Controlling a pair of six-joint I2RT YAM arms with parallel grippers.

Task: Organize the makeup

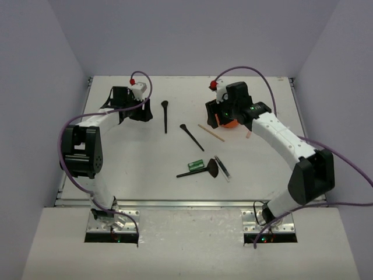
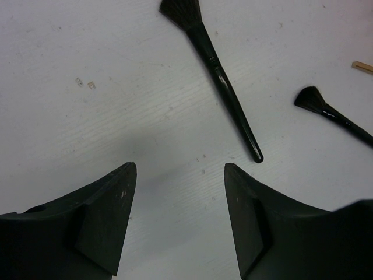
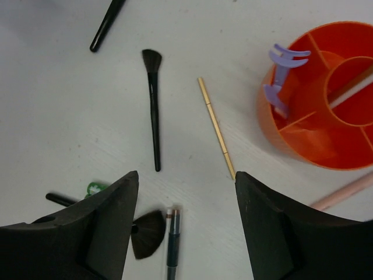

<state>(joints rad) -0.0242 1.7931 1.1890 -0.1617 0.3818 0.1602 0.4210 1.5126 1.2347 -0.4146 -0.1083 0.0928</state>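
The makeup lies scattered mid-table. One black brush (image 1: 165, 115) (image 2: 215, 70) lies just ahead of my left gripper (image 2: 180, 166) (image 1: 140, 112), which hangs open over bare table. A second black brush (image 1: 191, 137) (image 3: 153, 111) and a tan stick (image 1: 210, 132) (image 3: 215, 125) lie ahead of my right gripper (image 3: 186, 175) (image 1: 215, 114), open with nothing in it. Below it are a fan brush (image 3: 145, 233), a dark pencil (image 3: 173, 242) and a green tube (image 3: 96, 188). Lilac tools (image 3: 280, 76) stand in the orange cup (image 3: 309, 146). A pink stick (image 3: 344, 191) lies beside the cup.
The orange cup (image 1: 228, 122) sits right of centre at the back, mostly hidden by the right wrist in the top view. A stick (image 3: 349, 90) leans in its middle compartment. Grey walls close in the white table on three sides.
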